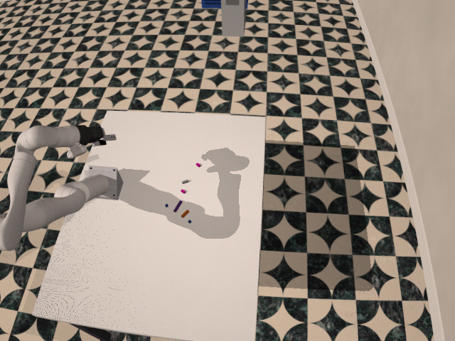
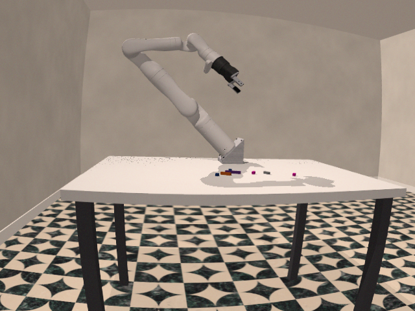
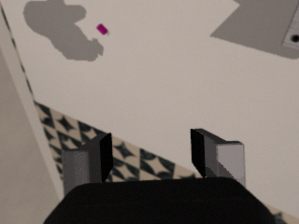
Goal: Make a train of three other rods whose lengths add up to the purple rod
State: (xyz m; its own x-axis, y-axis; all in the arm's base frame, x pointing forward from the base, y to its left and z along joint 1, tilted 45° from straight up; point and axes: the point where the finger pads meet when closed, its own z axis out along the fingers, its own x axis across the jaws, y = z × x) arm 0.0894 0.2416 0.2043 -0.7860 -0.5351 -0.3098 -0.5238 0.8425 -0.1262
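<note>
My gripper [image 2: 236,85] is open and empty, high above the table; it also shows in the top view [image 1: 110,138] and in the wrist view [image 3: 149,156]. On the white table lie the purple rod [image 1: 178,205], an orange rod [image 1: 185,213] beside it, two small blue rods [image 1: 166,205] [image 1: 190,222], a grey rod [image 1: 185,181] and two magenta rods [image 1: 183,191] [image 1: 198,164]. All lie apart, far below the gripper. The wrist view shows only the far magenta rod [image 3: 102,29]. In the exterior view the purple rod [image 2: 234,172] and orange rod [image 2: 225,173] lie near the arm's base.
The arm's base mount [image 1: 104,181] stands on the table's left side. The arm's shadow falls across the rods. The table's far edge runs close under the gripper in the wrist view. A grey and blue stand [image 1: 233,16] is on the floor far behind.
</note>
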